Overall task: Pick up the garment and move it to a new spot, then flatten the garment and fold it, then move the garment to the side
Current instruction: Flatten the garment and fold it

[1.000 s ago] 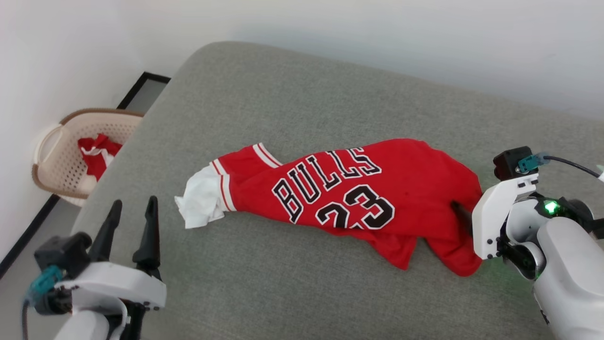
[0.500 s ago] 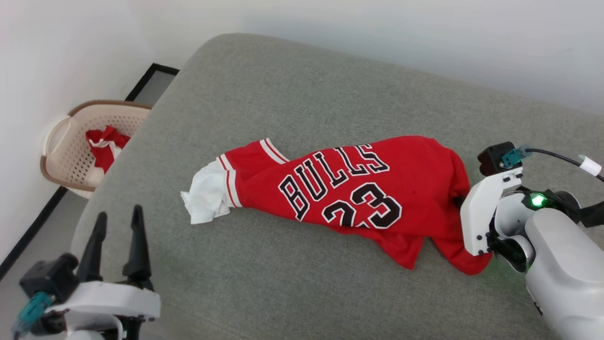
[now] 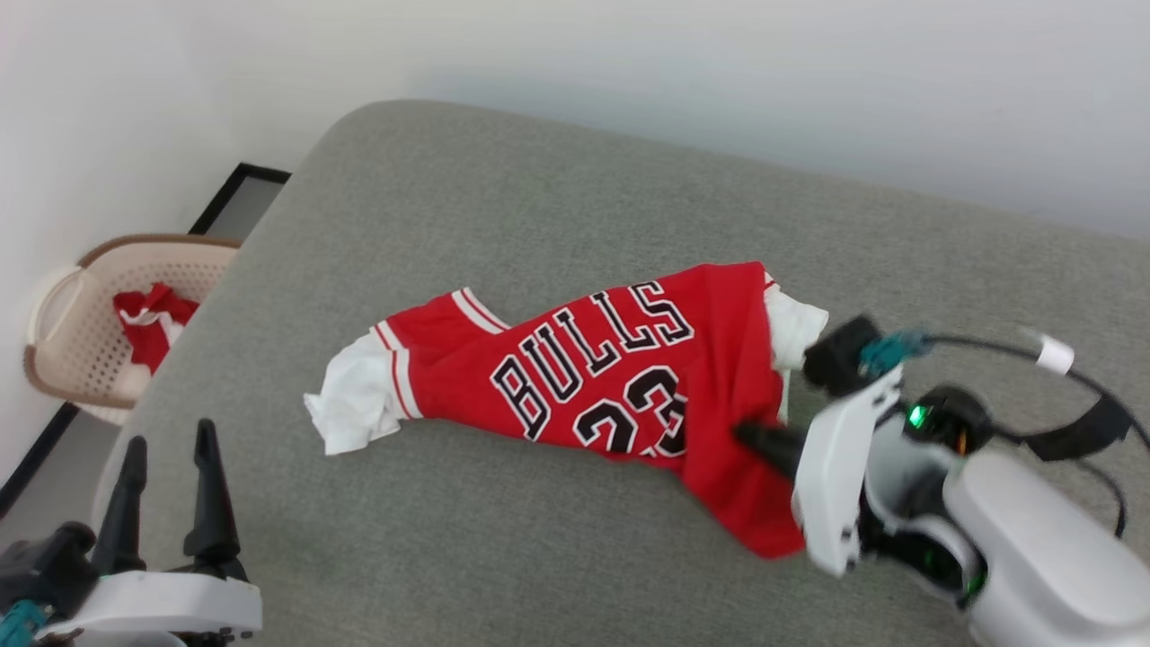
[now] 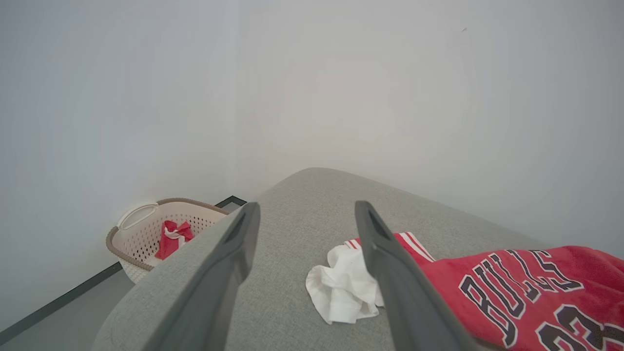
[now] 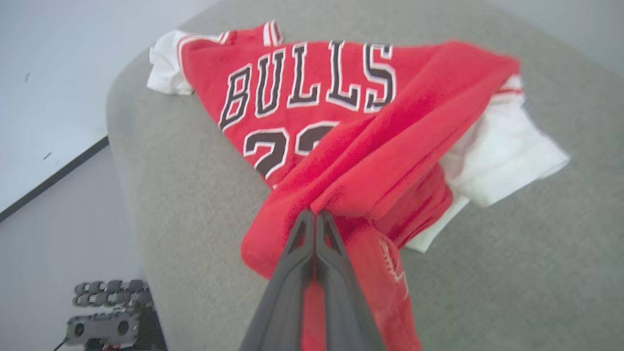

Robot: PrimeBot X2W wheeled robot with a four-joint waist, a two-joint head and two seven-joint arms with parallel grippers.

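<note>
The garment [image 3: 575,377], a red jersey with black "BULLS 23" lettering and white sleeves, lies crumpled across the grey cushion [image 3: 539,207]. My right gripper [image 3: 750,438] is shut on a red fold near the jersey's right end, and the cloth there is drawn up and folded over towards the middle. In the right wrist view the closed fingers pinch that fold of the garment [image 5: 341,161] at the gripper's tip [image 5: 315,214], with a white sleeve showing beneath. My left gripper [image 3: 171,449] hovers open at the lower left, apart from the white sleeve [image 4: 341,287]; its own view shows the gripper [image 4: 304,214] spread wide.
A beige laundry basket [image 3: 63,305] with red and white cloth inside stands on the floor left of the cushion, seen too as the basket [image 4: 141,234]. A pale wall rises behind. The cushion's rounded left edge drops to the floor.
My right gripper has closed on the jersey's right end and pulled it up and leftward, uncovering a white sleeve. The head camera has shifted, so the whole scene sits differently.
</note>
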